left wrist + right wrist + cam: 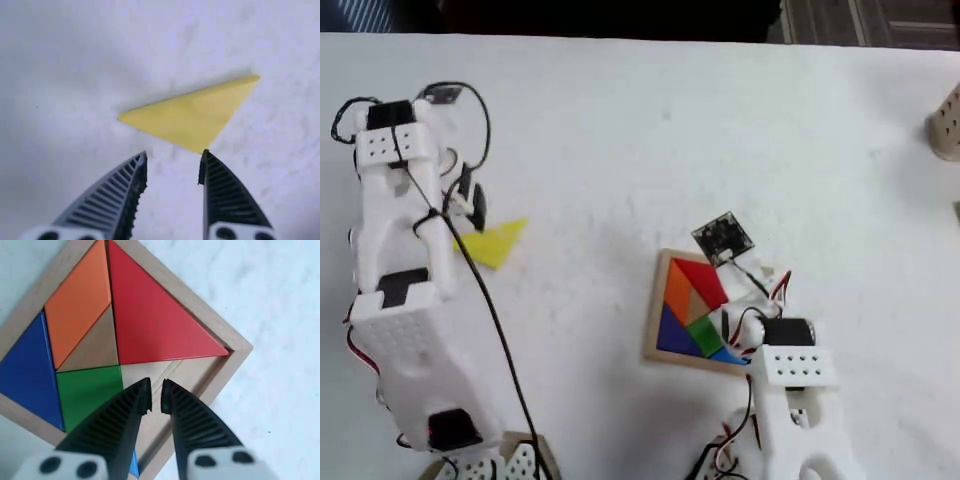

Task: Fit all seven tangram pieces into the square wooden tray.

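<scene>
Six pieces look seated in the tray [235,347]: the big red triangle [155,315], the orange piece [80,300], the small tan triangle [95,347], the dark blue triangle [25,375], the green square [87,392] and a sliver of lighter blue piece [133,465] at the corner nearest my right arm. One gap [185,372] of bare wood is left, alongside one of the red triangle's short edges and next to the green square. By my count the task is one piece short of done.

That piece is the yellow triangle [192,117]. It lies flat on the counter [620,130], well apart from the tray and just in front of my left hand [172,162]. My left hand is released, its fingers spread and holding nothing, with the triangle's square corner close to one fingertip. The triangle's long edge is on the side away from that hand. In the high view this edge runs roughly across the counter, rising a little toward the tray side, and the square corner faces the near edge.

My right hand [156,392] hangs over the gap, its fingers barely parted, with nothing between them.
</scene>
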`<state>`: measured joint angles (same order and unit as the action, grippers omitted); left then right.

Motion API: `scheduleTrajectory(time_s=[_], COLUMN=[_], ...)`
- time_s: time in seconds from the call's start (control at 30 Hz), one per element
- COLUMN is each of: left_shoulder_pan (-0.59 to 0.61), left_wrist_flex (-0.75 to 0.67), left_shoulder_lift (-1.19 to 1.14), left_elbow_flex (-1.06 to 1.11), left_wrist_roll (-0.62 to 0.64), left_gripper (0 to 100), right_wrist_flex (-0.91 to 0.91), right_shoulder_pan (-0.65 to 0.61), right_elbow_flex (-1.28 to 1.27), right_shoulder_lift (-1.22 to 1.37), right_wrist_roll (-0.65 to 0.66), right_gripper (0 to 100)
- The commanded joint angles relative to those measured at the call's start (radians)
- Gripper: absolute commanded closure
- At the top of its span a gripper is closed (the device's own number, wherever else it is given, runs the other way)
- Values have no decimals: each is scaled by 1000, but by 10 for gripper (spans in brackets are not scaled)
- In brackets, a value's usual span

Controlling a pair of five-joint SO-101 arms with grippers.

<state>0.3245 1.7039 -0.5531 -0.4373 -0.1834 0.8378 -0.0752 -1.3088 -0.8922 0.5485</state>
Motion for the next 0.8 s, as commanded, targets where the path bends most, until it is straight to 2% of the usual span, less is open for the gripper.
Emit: scheduleTrajectory(time_s=[0.0,0.1,0.23,0.33,0.57,0.67,0.77], left_shoulder_pan=[8,4,-24,-33,-15,-41,-68], left_wrist_flex=[-68,-167,-342,-491,-710,-766,-776], left_shoulder_lift=[58,202,455,542,545,545,545], left_elbow_flex=[68,250,543,706,850,859,859], left_wrist_roll=[-6,15,101,190,586,595,572], left_gripper=[784,770,766,766,766,765,705], right_wrist_flex=[-16,-16,-16,-16,-15,-15,-15], right_shoulder_pan=[-10,-10,-12,-12,-12,-12,-12], right_elbow_flex=[6,6,6,6,6,6,6], right_shoulder_lift=[-24,-22,-19,-19,-19,-19,-18], right_wrist_roll=[12,23,35,35,38,38,38], right_gripper=[951,951,952,953,954,954,954])
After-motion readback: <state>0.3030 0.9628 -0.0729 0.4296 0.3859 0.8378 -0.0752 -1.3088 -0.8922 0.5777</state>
